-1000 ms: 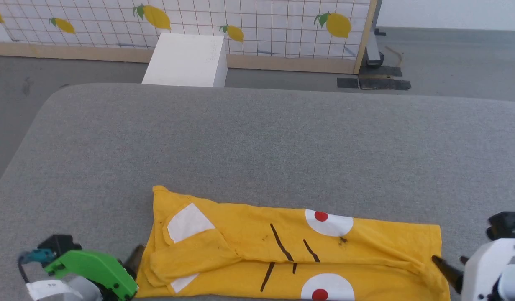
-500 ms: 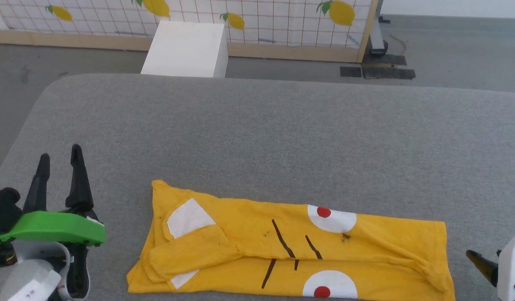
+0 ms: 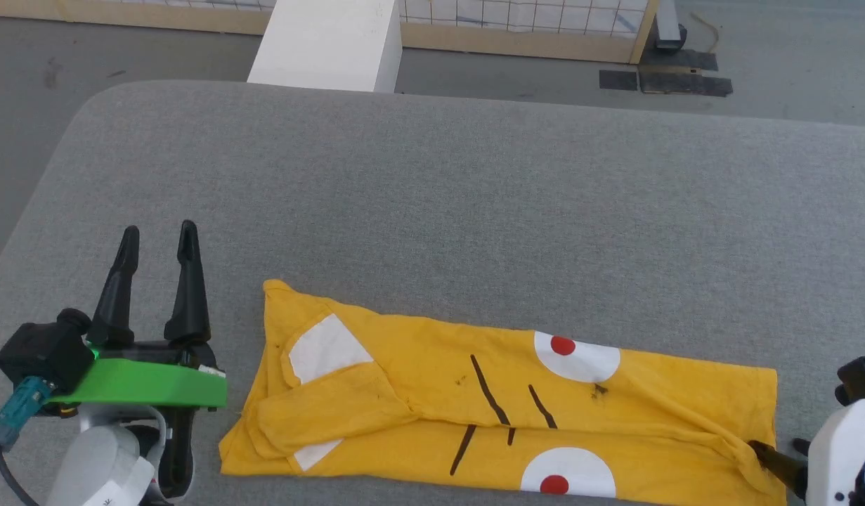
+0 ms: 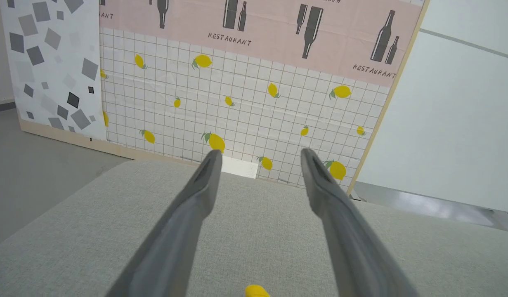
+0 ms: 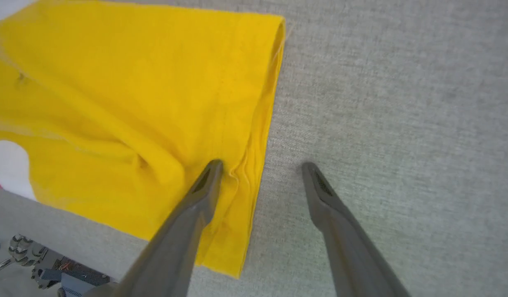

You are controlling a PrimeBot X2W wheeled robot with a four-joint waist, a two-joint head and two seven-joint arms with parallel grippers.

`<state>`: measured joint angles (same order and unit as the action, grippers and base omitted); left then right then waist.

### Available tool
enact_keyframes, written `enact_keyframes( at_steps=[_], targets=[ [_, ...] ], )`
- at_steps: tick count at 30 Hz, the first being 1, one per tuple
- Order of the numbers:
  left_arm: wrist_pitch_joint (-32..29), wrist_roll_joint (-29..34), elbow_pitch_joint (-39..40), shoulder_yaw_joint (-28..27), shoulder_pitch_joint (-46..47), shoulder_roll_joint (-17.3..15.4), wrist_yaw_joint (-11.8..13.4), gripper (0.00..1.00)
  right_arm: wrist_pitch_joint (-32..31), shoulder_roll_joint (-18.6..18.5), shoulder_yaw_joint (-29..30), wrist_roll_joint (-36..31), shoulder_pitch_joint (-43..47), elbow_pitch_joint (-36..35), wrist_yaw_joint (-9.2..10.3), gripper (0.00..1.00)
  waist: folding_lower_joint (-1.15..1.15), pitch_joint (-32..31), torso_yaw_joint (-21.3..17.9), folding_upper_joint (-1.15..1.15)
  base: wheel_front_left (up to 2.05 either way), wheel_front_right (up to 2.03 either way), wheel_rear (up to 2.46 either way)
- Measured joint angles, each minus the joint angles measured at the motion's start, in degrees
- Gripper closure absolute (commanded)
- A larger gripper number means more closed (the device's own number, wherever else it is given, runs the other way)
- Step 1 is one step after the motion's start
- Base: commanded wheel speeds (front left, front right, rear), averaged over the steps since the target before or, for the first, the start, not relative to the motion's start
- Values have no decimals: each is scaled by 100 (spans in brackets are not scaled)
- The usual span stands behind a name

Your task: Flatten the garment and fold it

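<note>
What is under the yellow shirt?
Grey table surface shows around the shirt. The shirt lies folded over itself, so its lower layers and anything beneath are covered.

The head camera sits high over the near edge of the grey padded table (image 3: 432,197), facing forward and steeply down. The left wrist camera rides low at the table's left, facing almost level toward the far lemon-print screen (image 4: 245,107); both views share the white box (image 3: 327,42) past the far edge. The right wrist camera hangs close over the right hem of the shirt (image 5: 113,82), facing down, and the head view shares that hem.
</note>
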<state>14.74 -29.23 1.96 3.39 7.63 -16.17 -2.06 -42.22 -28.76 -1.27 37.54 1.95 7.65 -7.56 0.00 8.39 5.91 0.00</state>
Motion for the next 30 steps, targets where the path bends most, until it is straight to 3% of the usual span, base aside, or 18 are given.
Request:
enact_keyframes(
  at_steps=[14,15,16,17,25,30],
  targets=[
    [4,311,-336,-294,-23,516,-327,0,309,-189,-1044,483,-526,330,43,0,0,46,12,0,0,0,0],
    [4,313,-336,-311,-23,533,-345,0,309,-208,-1061,490,-547,359,43,65,0,42,15,0,0,0,0],
    [4,331,-348,-314,-23,535,-352,0,310,-231,-1076,490,-565,398,42,90,0,36,18,0,0,0,0],
    [4,357,-349,-327,-24,539,-357,0,310,-244,-1081,490,-585,436,34,100,0,32,15,0,0,0,0],
    [4,495,-423,-391,-27,567,-425,0,270,-276,-880,470,-695,692,-8,100,0,9,-21,0,0,0,0],
    [4,556,-485,-419,-33,583,-446,0,218,-303,-338,265,-720,903,-24,100,0,-8,-61,0,0,0,0]
  ],
)
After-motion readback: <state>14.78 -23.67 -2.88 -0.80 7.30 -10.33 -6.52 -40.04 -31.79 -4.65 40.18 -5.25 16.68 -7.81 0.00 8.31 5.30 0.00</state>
